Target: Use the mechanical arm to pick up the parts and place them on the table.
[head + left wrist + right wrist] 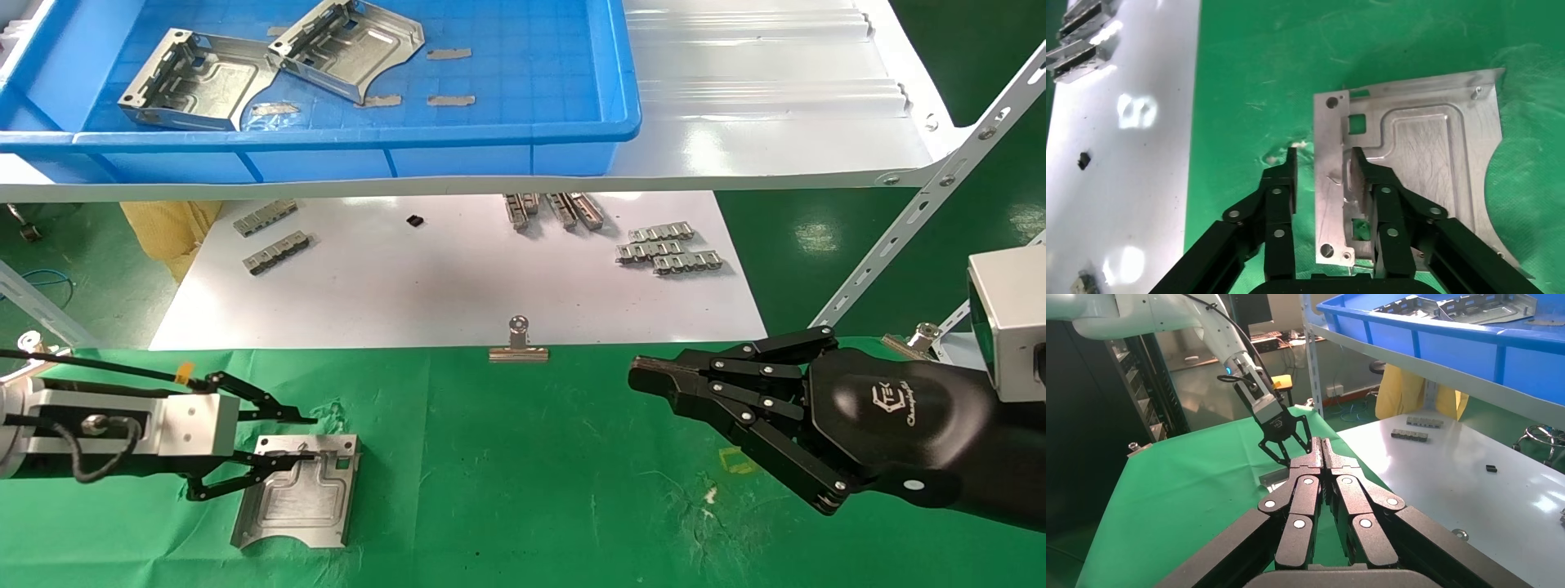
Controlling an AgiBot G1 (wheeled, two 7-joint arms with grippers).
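Glossy black hand [735,408] (white logo), silver-grey wrist

Head view overlooks the table [523,506]; left wrist view faces it closely, right wrist view looks across it.

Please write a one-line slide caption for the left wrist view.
Left claw open astride the folded rim of a metal part lying flat on the green table.

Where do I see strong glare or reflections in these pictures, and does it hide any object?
Head view: bright glare on the white shelf, hiding no part. Left wrist view: blown-out light spots on the white board and shine on the part, grooves readable. Right wrist view: soft reflections on the white board; the blue tray shows no glare.
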